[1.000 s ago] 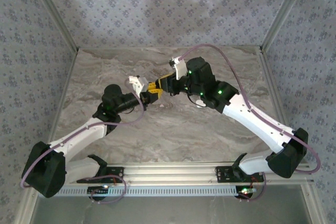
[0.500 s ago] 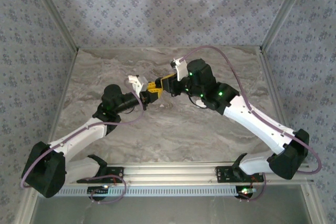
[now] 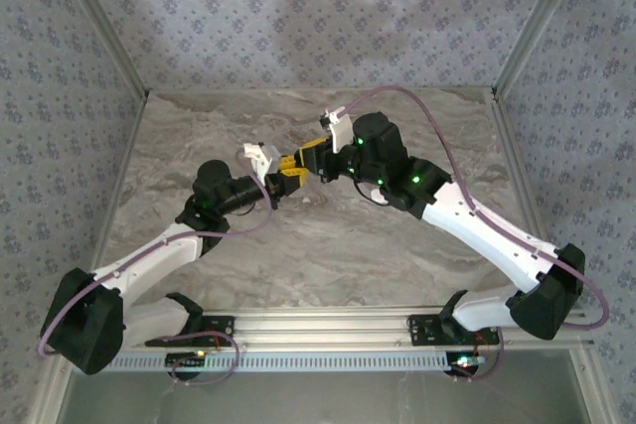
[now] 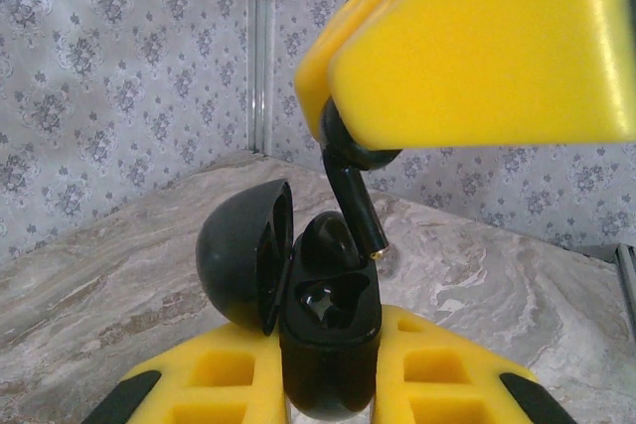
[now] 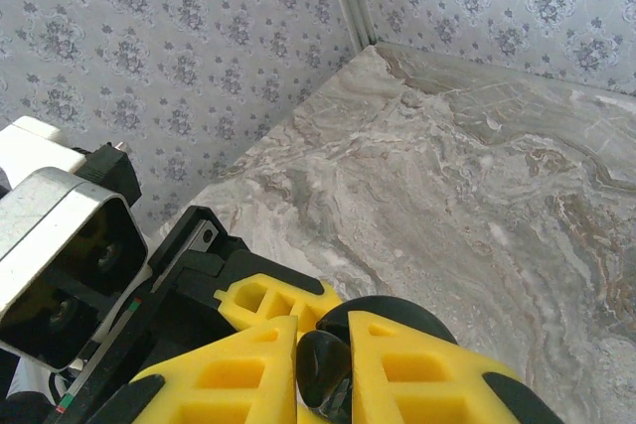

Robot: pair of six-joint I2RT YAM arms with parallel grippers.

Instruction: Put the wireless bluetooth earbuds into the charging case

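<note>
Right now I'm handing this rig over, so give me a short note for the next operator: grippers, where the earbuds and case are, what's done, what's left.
Left gripper: shut on the charging case, held upright with its lid open.
Right gripper: shut on one earbud, stem pointing down at the case's open top, not yet seated.
Second earbud: a rounded black shape in the case may be it; cannot confirm.
Done: case open and presented, earbud picked up and lined up.
Left: lower the earbud into its slot, release, check the second one.
</note>
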